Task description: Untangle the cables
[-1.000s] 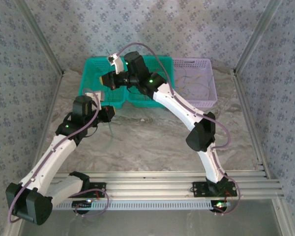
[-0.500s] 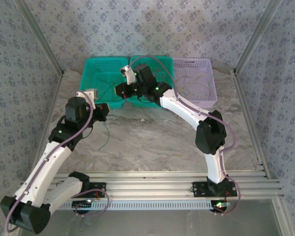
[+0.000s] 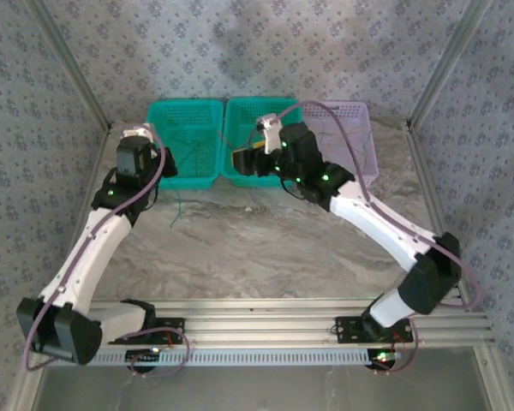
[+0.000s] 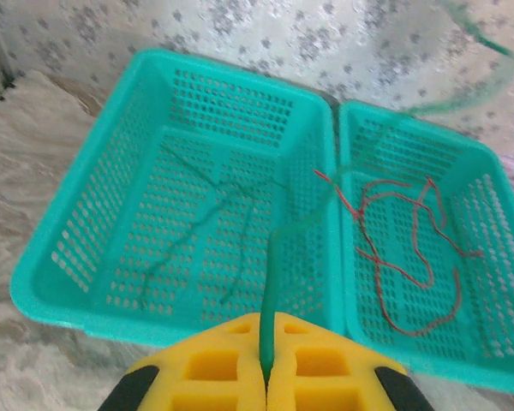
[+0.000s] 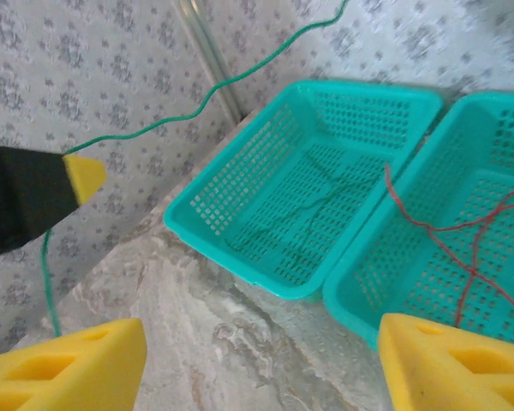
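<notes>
Left gripper (image 4: 265, 324): yellow pads pressed flat together, clamped on a green wire (image 4: 270, 274); it sits at the near left corner of the left basket (image 4: 86, 223), raised above the table (image 3: 257, 248); from the pads the wire rises, bends right over the divide between the two teal baskets and runs off at the top right of the left wrist view; in the right wrist view one length arcs up and away from the pad, another hangs down toward the table. Left basket: teal, holding several thin dark green wires (image 4: 201, 224) lying loose on its floor. Middle basket (image 4: 437, 364): teal, touching the left one, side by side; a red wire (image 4: 364, 240) lies looped on its floor. Right gripper (image 5: 257, 364): jaws spread wide, nothing between them; it hovers near the front of the middle basket. Lilac basket (image 3: 370, 141): far right of the row, pale thin wires inside, their colours too faint to tell.
</notes>
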Controlling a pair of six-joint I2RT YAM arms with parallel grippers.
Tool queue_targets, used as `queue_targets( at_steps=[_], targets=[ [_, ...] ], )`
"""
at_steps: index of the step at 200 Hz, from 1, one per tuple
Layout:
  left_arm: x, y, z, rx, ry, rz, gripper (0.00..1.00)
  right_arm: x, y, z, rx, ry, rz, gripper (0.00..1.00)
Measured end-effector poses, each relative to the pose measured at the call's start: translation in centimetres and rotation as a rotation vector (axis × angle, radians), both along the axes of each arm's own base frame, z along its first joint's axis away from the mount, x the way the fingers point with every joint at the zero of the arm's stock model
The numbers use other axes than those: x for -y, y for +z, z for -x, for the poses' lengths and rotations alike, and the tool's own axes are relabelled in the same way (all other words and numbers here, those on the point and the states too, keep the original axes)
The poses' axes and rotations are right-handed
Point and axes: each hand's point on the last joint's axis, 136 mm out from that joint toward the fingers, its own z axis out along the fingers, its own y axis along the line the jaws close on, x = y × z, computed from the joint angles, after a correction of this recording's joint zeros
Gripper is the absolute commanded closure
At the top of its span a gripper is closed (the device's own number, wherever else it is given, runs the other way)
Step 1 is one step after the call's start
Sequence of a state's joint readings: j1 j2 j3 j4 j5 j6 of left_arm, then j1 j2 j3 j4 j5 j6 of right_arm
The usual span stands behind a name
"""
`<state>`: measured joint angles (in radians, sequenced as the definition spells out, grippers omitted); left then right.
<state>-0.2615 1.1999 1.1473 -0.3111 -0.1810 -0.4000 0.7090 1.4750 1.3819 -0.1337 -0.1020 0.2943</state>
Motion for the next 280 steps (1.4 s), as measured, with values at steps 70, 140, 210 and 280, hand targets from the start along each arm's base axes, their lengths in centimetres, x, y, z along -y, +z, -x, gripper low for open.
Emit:
queue_targets(
  at_steps=[70, 140, 210, 280],
  targets=[
    [-0.8, -2.8, -8.8, -0.058, 0.125, -0.114, 1.00, 4.6, -0.3, 6.4, 0.061, -0.032, -0.009, 0.24],
    [-3.2, -11.9, -13.4, -0.224, 0.241, -0.224, 1.00, 7.7, -1.8, 9.7, 0.069, -0.069, 0.012, 0.24],
    [-3.5, -15.8, -16.6, -0.304, 0.286, -0.264, 1.00, 8.8, -3.7, 11.4, 0.037, -0.066, 0.037, 0.24],
    [-2.8, -17.8, -18.1, -0.400, 0.265, -0.279, 0.47, 8.8, -5.3, 11.9, 0.005, -0.061, 0.070, 0.22]
  ],
)
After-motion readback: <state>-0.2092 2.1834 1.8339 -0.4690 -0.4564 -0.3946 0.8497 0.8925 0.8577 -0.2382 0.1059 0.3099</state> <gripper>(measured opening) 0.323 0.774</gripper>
